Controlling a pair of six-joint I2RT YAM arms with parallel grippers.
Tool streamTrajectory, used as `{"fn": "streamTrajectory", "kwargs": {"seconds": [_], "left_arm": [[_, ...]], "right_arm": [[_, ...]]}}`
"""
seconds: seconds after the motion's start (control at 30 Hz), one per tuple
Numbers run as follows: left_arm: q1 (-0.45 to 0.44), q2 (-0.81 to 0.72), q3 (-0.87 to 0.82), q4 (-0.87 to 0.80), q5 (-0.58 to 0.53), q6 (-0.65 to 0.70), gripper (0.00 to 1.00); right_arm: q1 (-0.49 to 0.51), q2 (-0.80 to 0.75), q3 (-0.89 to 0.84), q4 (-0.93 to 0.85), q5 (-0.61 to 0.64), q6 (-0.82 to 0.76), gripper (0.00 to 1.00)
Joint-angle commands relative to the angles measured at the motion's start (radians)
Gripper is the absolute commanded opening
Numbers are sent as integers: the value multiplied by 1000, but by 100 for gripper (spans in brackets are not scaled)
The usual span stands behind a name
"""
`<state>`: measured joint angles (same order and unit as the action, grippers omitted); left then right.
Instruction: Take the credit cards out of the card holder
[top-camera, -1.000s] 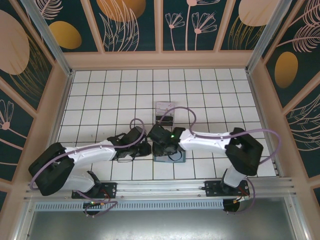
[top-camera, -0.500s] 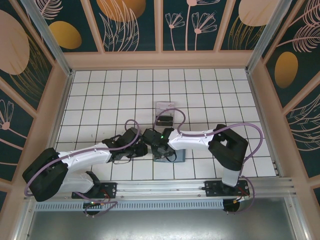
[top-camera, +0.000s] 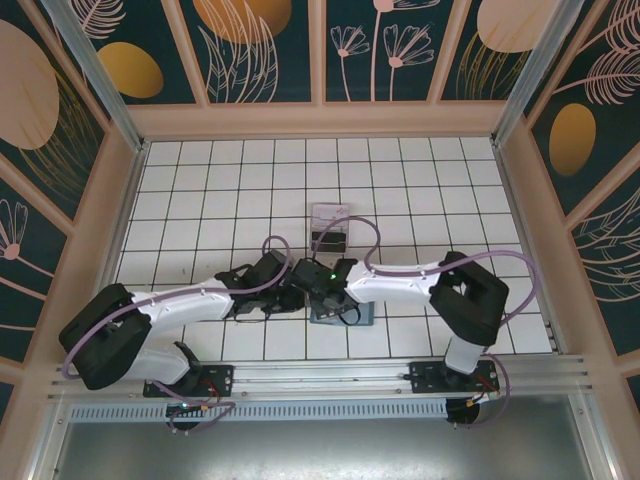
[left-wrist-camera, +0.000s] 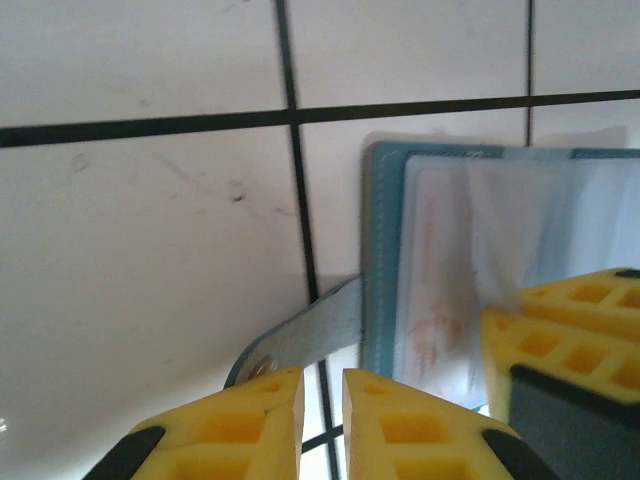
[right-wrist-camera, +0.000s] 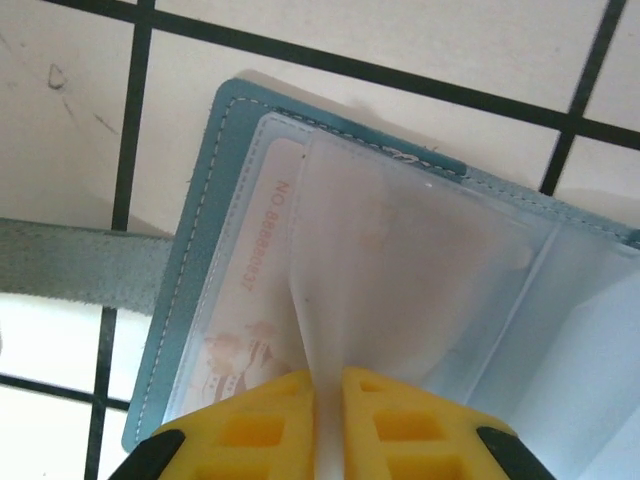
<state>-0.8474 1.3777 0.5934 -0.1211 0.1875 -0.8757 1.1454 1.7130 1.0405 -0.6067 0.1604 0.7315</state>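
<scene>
The small flat blue-grey folding card holder (top-camera: 352, 314) is seen lying open on the white tiled table (top-camera: 200, 200), close to its near edge, with both arms met over it. A translucent plastic sleeve (right-wrist-camera: 400, 270) of the holder is pinched between the closed yellow fingers of the right gripper (right-wrist-camera: 328, 380). The pale pinkish-white credit card (right-wrist-camera: 250, 300) is left flat in its pocket beneath. The jaws of the left gripper (left-wrist-camera: 322, 380) are drawn nearly together at the end of the holder's grey tab (left-wrist-camera: 310, 325); whether the tab is actually clamped cannot be told. A dark rectangle (top-camera: 328, 240), possibly another card, is seen in the clear ridged plastic tray (top-camera: 330, 212) just beyond.

Trouble is likely if the sleeve is pulled. The whole holder could be lifted or dragged, or the sleeve strained, with no card drawn out. If the tab is not firmly held down, the holder could be slid off its spot by the same pull.
</scene>
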Motion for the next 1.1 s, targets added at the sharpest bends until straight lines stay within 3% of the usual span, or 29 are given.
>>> {"fn": "streamTrajectory", "kwargs": {"seconds": [0.0,0.6,0.77,0.9,1.07], "left_arm": [[-3,32,44,21,51,24,18],[-102,274,224,-14,94,36,17],[-118,315,286,-30,102,45,17],[-129,331,319,-38,107,50,17],[-136,378,362,-54,109,59,17]], "right_arm": [[3,-94,-57,90,16,22,13],[-108,-449,-450,444,-140,80,13],[-111,-505,-470,424,-140,94,21],[-116,-579,-450,336,-66,111,31],[-132,-654,-433,258,-26,120,33]]}}
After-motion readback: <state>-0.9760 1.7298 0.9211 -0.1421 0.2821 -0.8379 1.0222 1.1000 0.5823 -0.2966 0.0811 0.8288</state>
